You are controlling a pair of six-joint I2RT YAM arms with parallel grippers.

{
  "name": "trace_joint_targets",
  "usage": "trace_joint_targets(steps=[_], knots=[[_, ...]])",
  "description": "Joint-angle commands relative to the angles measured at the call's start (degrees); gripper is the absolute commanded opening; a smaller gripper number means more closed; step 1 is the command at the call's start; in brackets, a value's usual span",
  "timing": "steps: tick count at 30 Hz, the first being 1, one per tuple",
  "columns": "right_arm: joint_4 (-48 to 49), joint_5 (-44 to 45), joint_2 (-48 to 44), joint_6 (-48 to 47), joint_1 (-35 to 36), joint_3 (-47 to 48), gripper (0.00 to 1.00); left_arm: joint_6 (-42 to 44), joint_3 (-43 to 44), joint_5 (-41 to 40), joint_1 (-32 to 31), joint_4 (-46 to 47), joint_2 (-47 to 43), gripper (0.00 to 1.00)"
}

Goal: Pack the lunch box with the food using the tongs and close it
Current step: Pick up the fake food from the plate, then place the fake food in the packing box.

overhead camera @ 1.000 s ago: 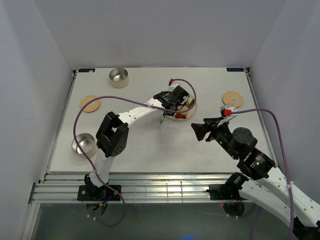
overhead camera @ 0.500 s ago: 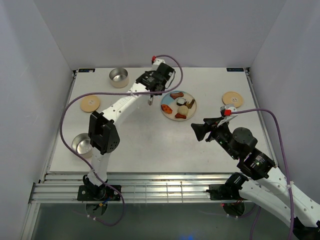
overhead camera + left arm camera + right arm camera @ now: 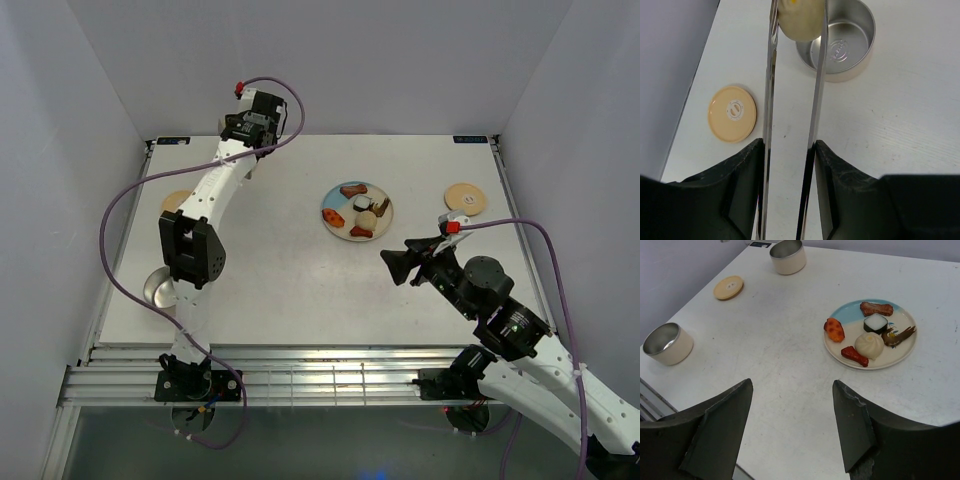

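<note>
We see the left gripper (image 3: 788,150) clamped on the tongs (image 3: 814,115), whose two thin arms pinch a pale rounded piece of food (image 3: 799,20) at their tips, high above the far tin (image 3: 845,47). A wooden lid (image 3: 732,113) lies on the table (image 3: 900,125) near that tin. The right gripper (image 3: 792,390) hangs with its fingers apart and empty, near the plate (image 3: 850,315), where several other food pieces (image 3: 834,329) rest. The second tin (image 3: 667,344) stands open by the table's left edge, and the other lid (image 3: 464,195) lies to the right of the plate.
</note>
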Motion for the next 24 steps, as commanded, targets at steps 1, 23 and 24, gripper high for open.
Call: trace_joint_targets(steps=[1, 23, 24], knots=[[1.5, -0.4, -0.7, -0.7, 0.2, 0.0, 0.71, 1.7, 0.7, 0.6, 0.8, 2.3, 0.7, 0.53], [1.3, -0.4, -0.7, -0.7, 0.1, 0.1, 0.71, 6.3, -2.4, 1.1, 2.2, 10.3, 7.7, 0.54], [1.3, -0.4, -0.7, -0.8, 0.1, 0.1, 0.71, 6.5, -2.5, 1.3, 2.3, 10.4, 8.2, 0.55]])
